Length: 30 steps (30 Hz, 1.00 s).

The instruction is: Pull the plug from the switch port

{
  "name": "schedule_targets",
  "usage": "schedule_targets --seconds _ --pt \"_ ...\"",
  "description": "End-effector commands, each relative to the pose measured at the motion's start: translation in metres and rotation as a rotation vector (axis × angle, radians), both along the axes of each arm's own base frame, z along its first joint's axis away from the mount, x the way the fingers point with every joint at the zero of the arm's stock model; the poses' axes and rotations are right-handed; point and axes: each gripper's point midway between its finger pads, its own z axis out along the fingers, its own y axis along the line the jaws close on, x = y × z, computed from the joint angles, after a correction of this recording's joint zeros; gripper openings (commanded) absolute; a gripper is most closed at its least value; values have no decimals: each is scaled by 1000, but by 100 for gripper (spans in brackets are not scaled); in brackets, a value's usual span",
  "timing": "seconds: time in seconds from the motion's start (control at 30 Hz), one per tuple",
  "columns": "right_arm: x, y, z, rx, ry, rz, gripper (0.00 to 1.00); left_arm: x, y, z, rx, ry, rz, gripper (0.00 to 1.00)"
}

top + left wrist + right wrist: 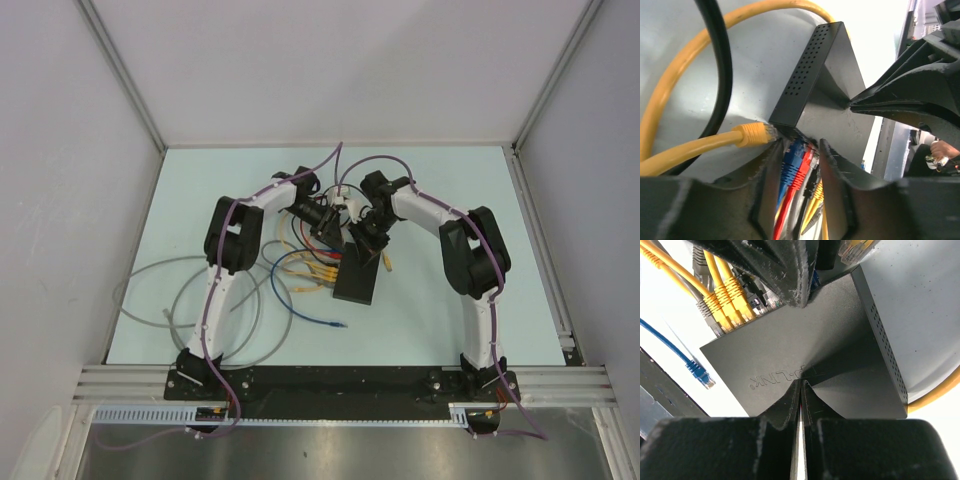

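Note:
The black switch (358, 280) lies flat mid-table, its port edge facing left with several plugs in it. In the left wrist view my left gripper (800, 142) straddles a blue plug (794, 161) and a red plug (806, 167) at the switch (835, 100) ports, both fingers close against them. Yellow plugs (727, 302) sit in neighbouring ports. My right gripper (801, 382) is shut, its tips pressed down on the switch (805, 350) top beside the logo. From above, the left gripper (335, 228) and right gripper (372, 240) meet over the switch's far end.
A loose yellow plug (755, 134) lies on the table at the switch's corner, beside a black cable (722, 75). A loose blue plug (700, 372) lies off the switch's other end. Grey cable loops (170, 300) spread at the left. Walls enclose the table.

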Motion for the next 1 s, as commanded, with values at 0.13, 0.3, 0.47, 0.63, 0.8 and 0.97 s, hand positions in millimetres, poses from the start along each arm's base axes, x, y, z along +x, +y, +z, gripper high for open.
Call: schedule_targets --seconds 0.13,0.3,0.47,0.63,0.8,0.97 --pt "-1 1 -5 -16 -21 14 6 -5 10 -27 68 24 -2 35" --pt "-2 1 -5 -20 -20 14 7 -8 8 -22 15 50 -22 34" --pt "-2 1 -6 -18 -17 13 7 -9 15 -28 37 51 -23 27" --pt "-2 2 -6 -15 -13 14 8 -9 18 -33 61 43 -24 22" --pt "-2 2 -7 -16 -12 14 8 -9 18 -35 67 49 -18 17" --pt "-1 2 -7 -16 -14 11 9 -10 19 -35 73 46 -22 11"
